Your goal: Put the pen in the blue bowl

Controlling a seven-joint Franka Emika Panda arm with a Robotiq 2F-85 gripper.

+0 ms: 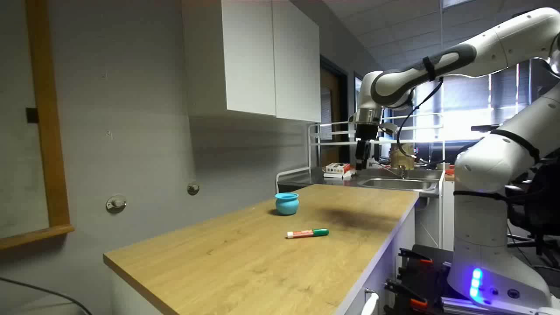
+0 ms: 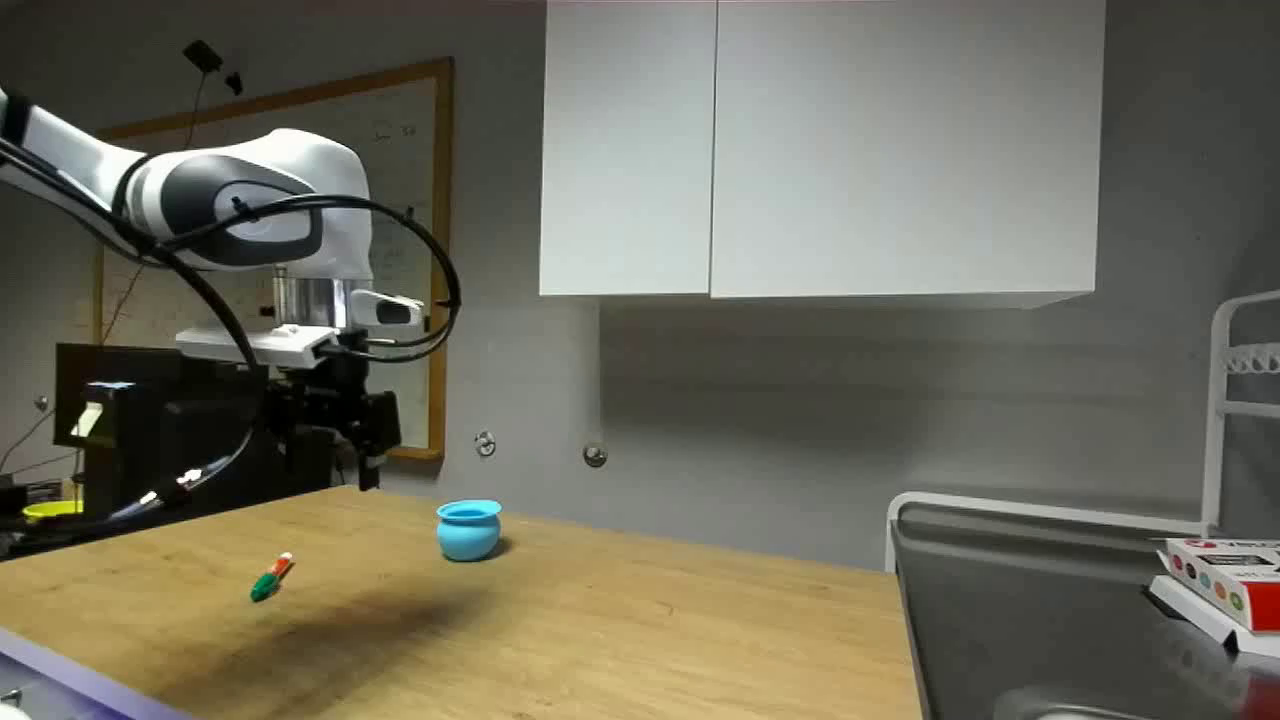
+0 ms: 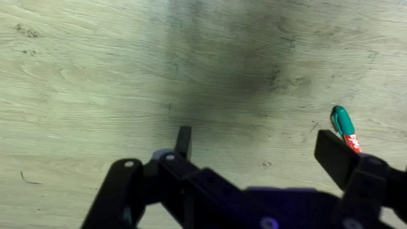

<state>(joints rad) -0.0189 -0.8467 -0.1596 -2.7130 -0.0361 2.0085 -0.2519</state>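
The pen lies flat on the wooden counter point(image 1: 227, 271), with a green cap and a red and white body. It shows in both exterior views point(image 1: 307, 233) point(image 2: 272, 577). In the wrist view the pen point(image 3: 345, 125) is at the right, its lower part hidden behind the right finger. The blue bowl stands upright on the counter near the wall, in both exterior views point(image 1: 287, 204) point(image 2: 468, 532). It is out of the wrist view. My gripper point(image 3: 254, 130) is open and empty, pointing down. It hangs well above the counter in both exterior views point(image 1: 362, 159) point(image 2: 330, 460).
White wall cabinets point(image 1: 251, 57) hang above the wall side of the counter. A metal sink point(image 1: 396, 184) and a white rack point(image 2: 1215, 420) stand beyond the counter's end. White and red boxes point(image 2: 1225, 590) lie beside the sink. A black cable point(image 2: 440, 260) loops off the arm.
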